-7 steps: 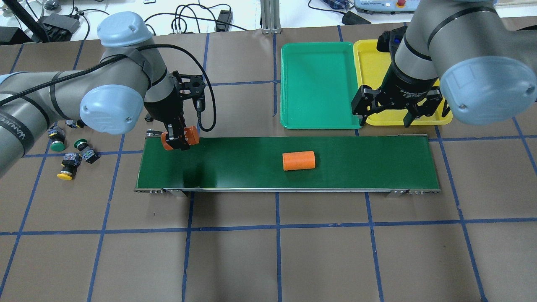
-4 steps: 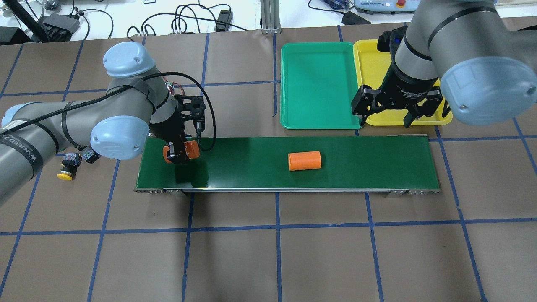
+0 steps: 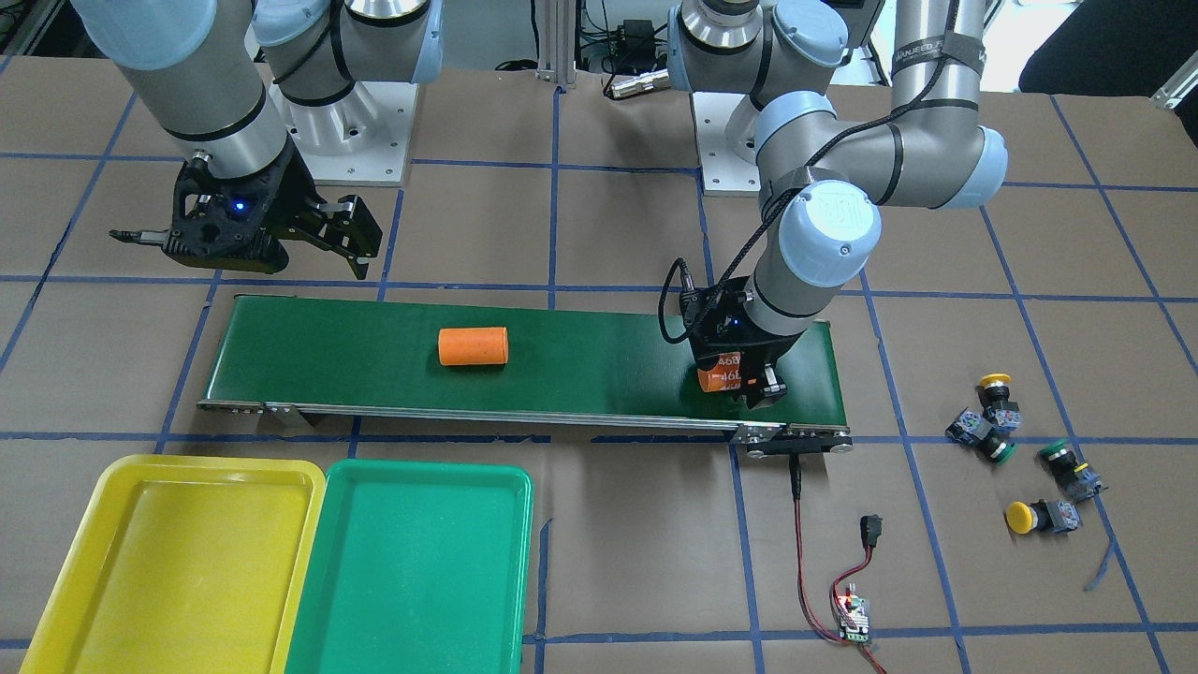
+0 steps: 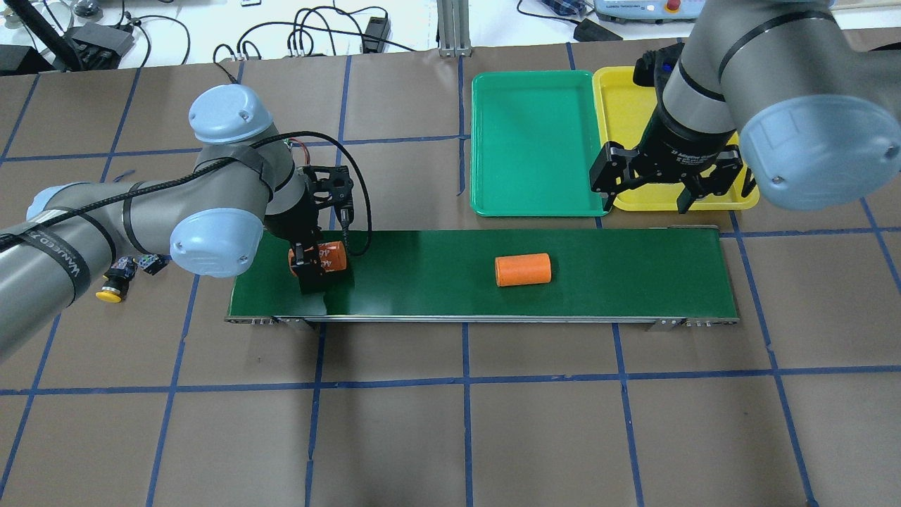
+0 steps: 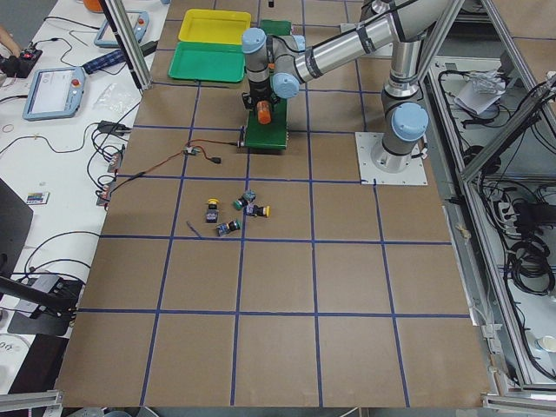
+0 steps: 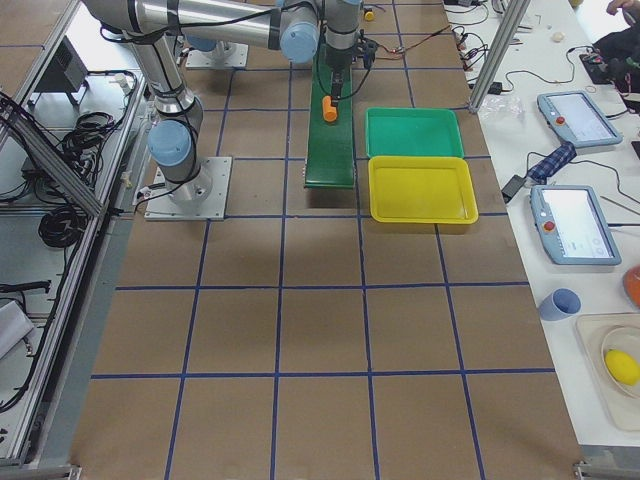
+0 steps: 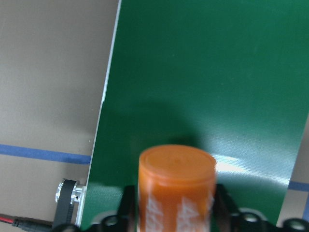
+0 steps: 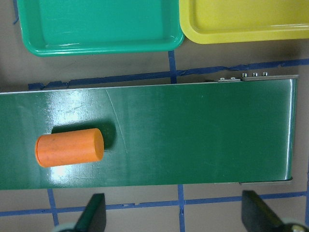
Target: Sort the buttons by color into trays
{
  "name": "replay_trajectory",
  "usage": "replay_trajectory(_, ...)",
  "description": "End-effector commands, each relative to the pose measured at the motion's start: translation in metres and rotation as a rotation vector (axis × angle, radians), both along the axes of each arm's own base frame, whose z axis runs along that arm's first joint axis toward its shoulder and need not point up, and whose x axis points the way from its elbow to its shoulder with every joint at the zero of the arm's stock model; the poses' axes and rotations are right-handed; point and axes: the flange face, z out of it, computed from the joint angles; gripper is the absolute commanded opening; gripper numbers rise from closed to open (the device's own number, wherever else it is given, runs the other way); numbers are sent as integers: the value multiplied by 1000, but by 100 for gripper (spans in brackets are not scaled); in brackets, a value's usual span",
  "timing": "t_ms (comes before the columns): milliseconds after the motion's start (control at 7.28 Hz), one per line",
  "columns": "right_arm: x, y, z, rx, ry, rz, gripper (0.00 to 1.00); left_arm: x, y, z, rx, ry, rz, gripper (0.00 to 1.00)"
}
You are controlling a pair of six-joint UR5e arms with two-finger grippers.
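L gripper [image 4: 315,271] was opening around the orange cylinder marked 4680 [image 4: 332,257], low over the dark-green conveyor belt [image 4: 619,274]. Four yellow- and green-capped push-buttons [image 3: 1029,516] lay off its L end (L arm far nearer). R gripper [image 4: 644,197] gaped beside the shallow plastic trays [image 4: 535,141].

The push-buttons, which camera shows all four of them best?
The exterior front-facing view: all four buttons lie unobstructed, cap colours clear. Overhead, the left arm hides all but a yellow one and part of another. The side views show them tiny at best; the wrist views, none.
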Motion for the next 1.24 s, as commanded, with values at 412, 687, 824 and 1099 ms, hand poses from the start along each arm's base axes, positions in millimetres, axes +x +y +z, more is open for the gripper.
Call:
replay_trajectory(412,0,0,1,-4,-5,0,100,116,-22,91,54,-4,226,100)
replay_trajectory(687,-1,-5,1,-36,7,11,100,204,-20,85,59,-1,407,100)
replay_trajectory(824,-1,-7,-1,-35,7,4,100,240,-23,76,72,-5,558,100)
replay_trajectory(1099,-1,-6,-2,-25,9,2,100,281,-37,46,58,-13,634,100)
